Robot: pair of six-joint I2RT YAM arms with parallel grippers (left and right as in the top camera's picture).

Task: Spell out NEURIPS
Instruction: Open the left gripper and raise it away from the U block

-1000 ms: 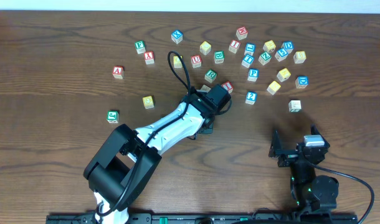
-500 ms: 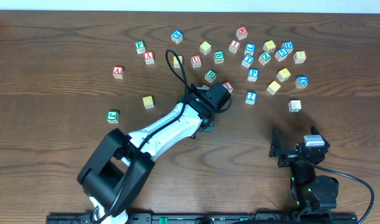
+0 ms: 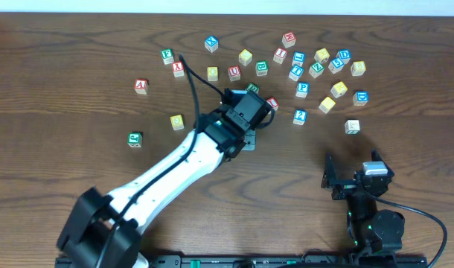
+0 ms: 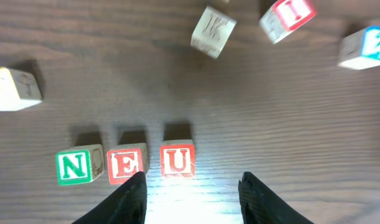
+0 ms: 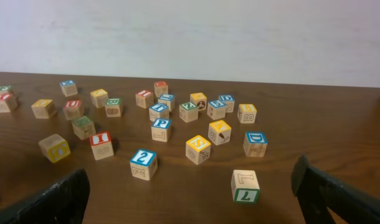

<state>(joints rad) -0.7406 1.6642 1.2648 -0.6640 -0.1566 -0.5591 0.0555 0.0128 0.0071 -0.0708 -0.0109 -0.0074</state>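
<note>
In the left wrist view the green N (image 4: 73, 167), red E (image 4: 126, 165) and red U (image 4: 177, 160) cubes stand in a row on the table. My left gripper (image 4: 193, 190) is open and empty just in front of E and U. In the overhead view my left arm hides this row. The red I cube (image 4: 288, 15) lies beyond it and also shows in the overhead view (image 3: 272, 103). The green R cube (image 3: 253, 88) peeks out by my left gripper (image 3: 246, 128). The blue P cube (image 3: 302, 89) and a yellow-faced cube (image 5: 198, 148) lie further right. My right gripper (image 5: 193, 199) is open and empty.
Many other letter cubes are scattered along the far side, among them a K cube (image 4: 213, 31), a blue 2 cube (image 5: 144, 163) and a green 7 cube (image 5: 245, 185). Single cubes lie at the left: red A (image 3: 141, 85), yellow (image 3: 176, 121), green (image 3: 135, 138).
My left arm has stretched out and risen, with its gripper shifted slightly toward the far side. The right arm has not moved.
</note>
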